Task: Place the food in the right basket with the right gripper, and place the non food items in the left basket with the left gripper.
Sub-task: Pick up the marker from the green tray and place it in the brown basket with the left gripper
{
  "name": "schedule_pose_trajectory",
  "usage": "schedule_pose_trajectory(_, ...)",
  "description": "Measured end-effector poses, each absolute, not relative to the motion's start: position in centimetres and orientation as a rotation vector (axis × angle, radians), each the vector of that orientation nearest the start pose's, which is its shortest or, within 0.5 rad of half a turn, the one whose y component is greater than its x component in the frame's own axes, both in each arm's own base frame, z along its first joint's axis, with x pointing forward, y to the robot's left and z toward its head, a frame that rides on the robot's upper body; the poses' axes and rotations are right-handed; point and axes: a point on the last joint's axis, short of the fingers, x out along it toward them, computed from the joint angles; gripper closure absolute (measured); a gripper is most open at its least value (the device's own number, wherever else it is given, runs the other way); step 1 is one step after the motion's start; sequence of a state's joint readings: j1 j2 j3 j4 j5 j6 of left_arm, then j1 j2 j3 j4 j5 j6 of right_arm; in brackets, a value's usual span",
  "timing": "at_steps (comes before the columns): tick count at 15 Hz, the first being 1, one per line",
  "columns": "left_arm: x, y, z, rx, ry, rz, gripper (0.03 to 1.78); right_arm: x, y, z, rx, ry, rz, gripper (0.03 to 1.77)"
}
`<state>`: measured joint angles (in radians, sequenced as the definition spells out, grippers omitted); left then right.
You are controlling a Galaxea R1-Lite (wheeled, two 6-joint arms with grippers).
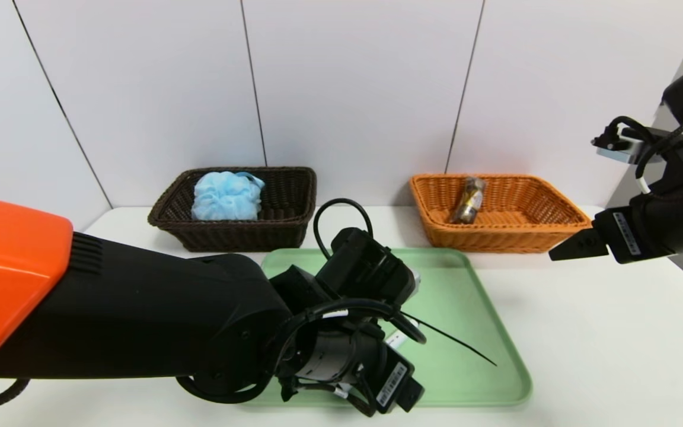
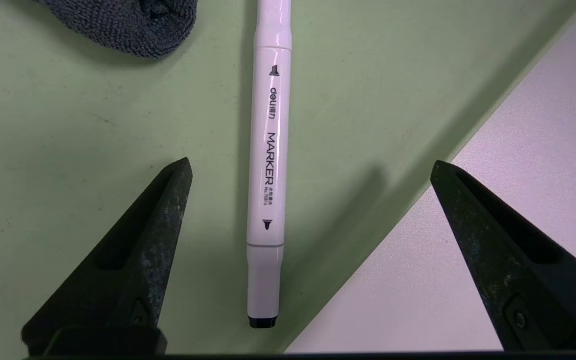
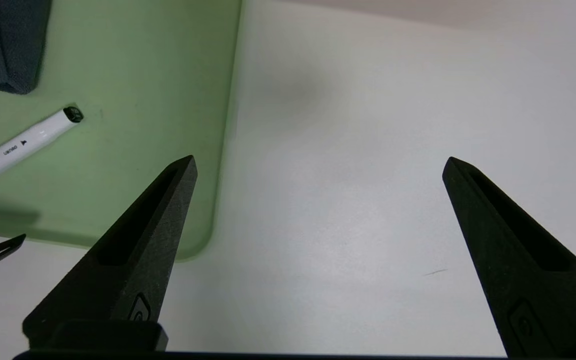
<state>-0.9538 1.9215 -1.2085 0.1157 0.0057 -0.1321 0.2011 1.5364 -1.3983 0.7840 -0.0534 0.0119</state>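
white table point(image 1: 590, 332), green tray point(image 1: 460, 356), marker point(image 2: 269, 150)

White marker pen point(image 2: 269, 150) lies between the left gripper's point(image 2: 312, 160) wide-open fingers, room on both sides; dark grey-blue cloth point(image 2: 138, 25) blocks past them near one side, right gripper point(image 3: 321, 167) has bare white tabletop point(image 3: 318, 215) between its fingers.

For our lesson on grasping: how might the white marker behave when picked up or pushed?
The marker would probably roll if nudged sideways, as its barrel looks round. It should stay stiff when lifted, being a straight, hard-looking tube. Its glossy surface may feel slightly slippery.
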Motion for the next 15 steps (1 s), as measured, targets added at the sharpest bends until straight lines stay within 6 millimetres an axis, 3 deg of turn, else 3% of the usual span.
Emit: schedule_pose_trajectory(15,21.2,-29.5,13.2,0.307,0.829,-0.789,0.12,22.9,4.5,26.7,-0.114,0.924,0.134,0.10)
